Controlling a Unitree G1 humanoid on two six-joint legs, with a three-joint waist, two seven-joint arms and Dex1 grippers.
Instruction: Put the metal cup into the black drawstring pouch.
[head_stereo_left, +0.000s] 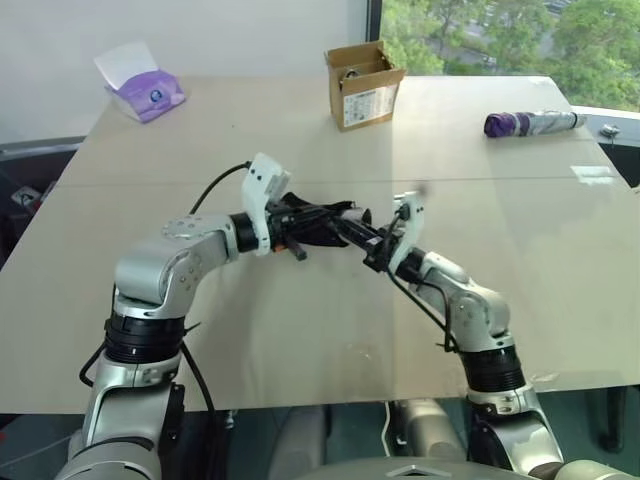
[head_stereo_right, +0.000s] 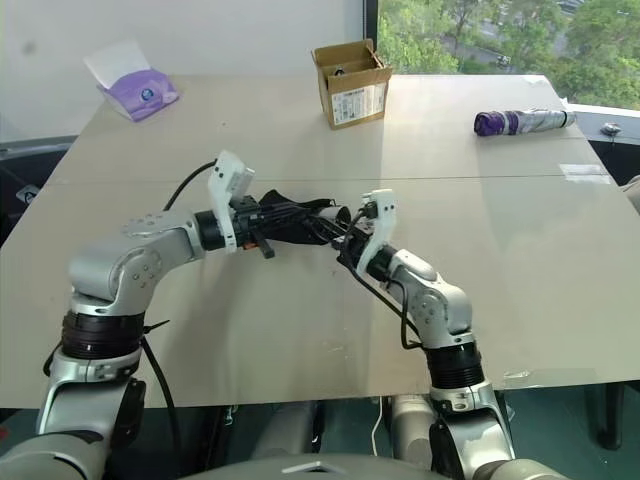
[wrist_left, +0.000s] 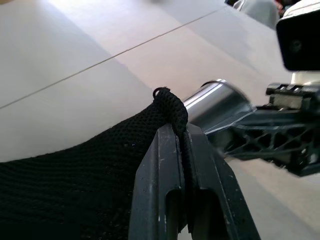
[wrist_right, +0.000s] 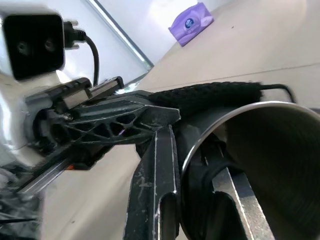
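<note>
Cup (wrist_left: 217, 102), pouch (wrist_left: 75, 185), box (head_stereo_left: 362, 82), umbrella (head_stereo_left: 530, 123): one each.

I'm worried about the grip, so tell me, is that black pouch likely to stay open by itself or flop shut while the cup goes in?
Probably floppy: the black pouch is soft mesh, sagging from where the left gripper pinches its corded edge. Its mouth likely won't stay open unaided. The metal cup, smooth and shiny in the right gripper, may slide in easily but could slip.
</note>
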